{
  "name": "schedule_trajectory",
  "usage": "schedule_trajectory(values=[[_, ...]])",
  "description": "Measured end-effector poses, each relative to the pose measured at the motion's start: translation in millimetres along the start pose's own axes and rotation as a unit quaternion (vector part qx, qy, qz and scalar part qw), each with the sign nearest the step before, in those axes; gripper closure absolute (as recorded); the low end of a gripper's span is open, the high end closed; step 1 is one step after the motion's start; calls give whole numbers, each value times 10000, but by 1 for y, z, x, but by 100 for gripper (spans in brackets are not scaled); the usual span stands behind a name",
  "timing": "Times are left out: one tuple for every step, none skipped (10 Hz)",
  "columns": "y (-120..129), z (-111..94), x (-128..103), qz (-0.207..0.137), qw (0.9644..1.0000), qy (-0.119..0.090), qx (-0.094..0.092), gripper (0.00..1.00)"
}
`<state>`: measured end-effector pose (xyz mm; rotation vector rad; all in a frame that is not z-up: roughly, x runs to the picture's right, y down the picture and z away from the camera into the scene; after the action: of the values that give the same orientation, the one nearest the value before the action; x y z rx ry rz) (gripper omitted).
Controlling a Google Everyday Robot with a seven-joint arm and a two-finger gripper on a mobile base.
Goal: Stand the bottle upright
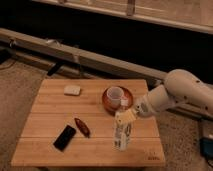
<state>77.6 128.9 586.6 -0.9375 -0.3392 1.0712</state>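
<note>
The bottle [121, 136] is a small white flat-sided one with a dark-printed label. It stands nearly upright on the wooden table [45, 147], near the front edge and right of centre. My gripper [125, 117] comes in from the right at the end of the white arm [175, 92] and is shut on the bottle's top, which hides the cap.
A white cup [115, 95] sits on a reddish saucer [106, 102] just behind the bottle. A black phone [64, 138] and a small dark red object [82, 127] lie to the left. A pale block [72, 90] rests at the back left.
</note>
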Motion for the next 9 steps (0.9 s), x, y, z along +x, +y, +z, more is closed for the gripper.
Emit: schedule_trajectory(values=[[4, -1, 0, -80, 9999, -57, 66, 100], [4, -1, 0, -83, 9999, -66, 76, 100], [5, 0, 0, -93, 9999, -58, 70, 100], [5, 0, 0, -93, 9999, -55, 68, 100], [5, -1, -1, -94, 9999, -57, 68, 100], [5, -1, -1, -93, 9999, -57, 68, 100], [5, 0, -1, -100, 9999, -52, 64, 100], [5, 0, -1, -100, 9999, -51, 63, 100], [5, 0, -1, -99, 9999, -52, 63, 97]])
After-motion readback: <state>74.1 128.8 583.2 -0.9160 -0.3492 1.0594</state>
